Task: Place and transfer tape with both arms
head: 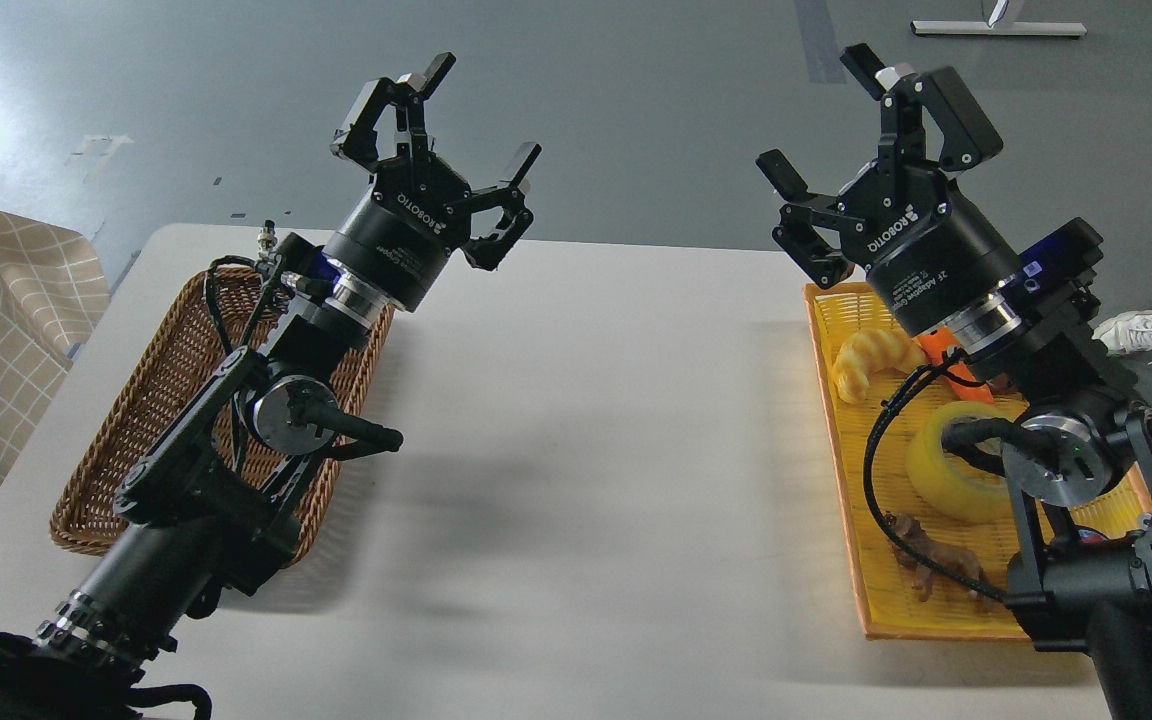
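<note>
2 tools are raised above the table in the head view, both with fingers spread wide and nothing between them: the left tool and the right tool. 1 roll of tape lies in the yellow tray, well below and behind the right tool, close under that arm's silver joint and partly hidden by its cable. No step of the transfer looks begun yet; this reads as the start of the pick. The next move likely calls for the right tool to swing back and down over the tray, settling astride the roll's wall without catching the cable. Below the left tool sits 1 wicker basket. Also in the tray: 1 croissant toy, 1 brown animal figure, 1 orange item, mostly hidden.
</note>
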`<action>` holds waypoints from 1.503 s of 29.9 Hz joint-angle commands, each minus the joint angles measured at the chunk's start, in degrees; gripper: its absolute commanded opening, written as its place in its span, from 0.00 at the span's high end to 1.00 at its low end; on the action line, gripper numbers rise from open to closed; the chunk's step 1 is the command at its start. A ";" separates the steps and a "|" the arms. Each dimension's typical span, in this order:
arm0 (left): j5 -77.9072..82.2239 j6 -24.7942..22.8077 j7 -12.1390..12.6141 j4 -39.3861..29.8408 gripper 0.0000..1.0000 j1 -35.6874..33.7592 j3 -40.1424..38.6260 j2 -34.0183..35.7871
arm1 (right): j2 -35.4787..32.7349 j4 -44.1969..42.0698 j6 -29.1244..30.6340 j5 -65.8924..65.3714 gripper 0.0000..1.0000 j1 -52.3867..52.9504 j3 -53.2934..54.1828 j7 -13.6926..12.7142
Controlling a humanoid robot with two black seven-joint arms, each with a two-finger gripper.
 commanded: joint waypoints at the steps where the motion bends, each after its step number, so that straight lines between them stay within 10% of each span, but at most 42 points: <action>1: 0.01 -0.10 -0.07 0.00 0.02 0.00 -0.01 -0.03 | 0.15 0.01 0.00 0.09 0.00 0.13 0.01 0.00; 32: 0.01 -0.10 -0.25 0.00 0.02 0.09 -0.01 -0.03 | -10.93 0.71 -7.74 -5.18 0.00 -0.31 7.92 -0.35; 45: 0.18 0.16 -0.16 -0.09 0.02 -0.26 0.08 0.15 | -26.84 6.25 -3.70 -5.54 0.00 -1.54 18.53 0.44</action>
